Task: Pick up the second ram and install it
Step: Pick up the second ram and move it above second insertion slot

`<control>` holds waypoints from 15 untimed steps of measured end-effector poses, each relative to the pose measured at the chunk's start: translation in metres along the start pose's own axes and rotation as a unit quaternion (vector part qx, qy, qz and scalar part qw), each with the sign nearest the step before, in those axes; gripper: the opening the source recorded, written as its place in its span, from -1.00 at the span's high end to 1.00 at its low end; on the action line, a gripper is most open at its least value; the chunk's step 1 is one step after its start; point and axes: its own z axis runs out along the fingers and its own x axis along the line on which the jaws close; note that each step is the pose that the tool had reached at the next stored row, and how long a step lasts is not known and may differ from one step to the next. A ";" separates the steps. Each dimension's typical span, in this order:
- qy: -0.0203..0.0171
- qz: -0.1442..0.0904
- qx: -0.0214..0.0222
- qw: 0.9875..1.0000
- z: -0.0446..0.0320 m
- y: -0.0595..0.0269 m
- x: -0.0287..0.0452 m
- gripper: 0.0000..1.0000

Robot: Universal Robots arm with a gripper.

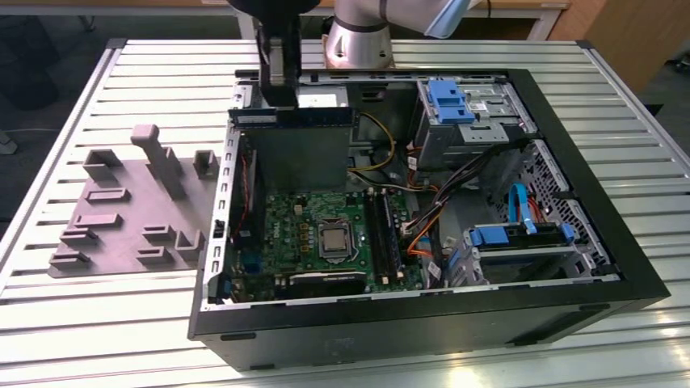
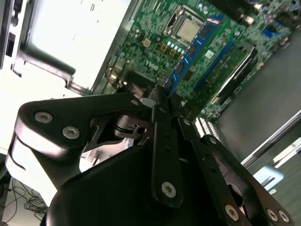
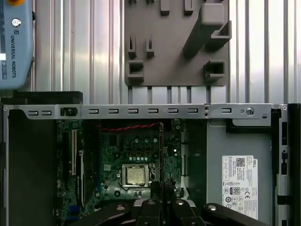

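The gripper (image 1: 283, 105) pinches the second ram (image 1: 313, 117) tight. It is a long, thin, dark blue stick, level above the open computer case (image 1: 431, 331), with free room around.

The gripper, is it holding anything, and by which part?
The gripper holds the second ram by its upper long edge, near the middle of its length.
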 end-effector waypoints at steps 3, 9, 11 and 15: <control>0.000 0.000 0.000 1.000 0.0001 -0.0102 -0.0002 0.72; 0.000 0.000 0.000 1.000 0.0006 -0.0307 -0.0006 0.72; 0.000 0.000 0.000 1.000 0.0008 -0.0367 -0.0007 0.72; 0.000 0.000 0.000 1.000 0.0014 -0.0500 -0.0010 0.72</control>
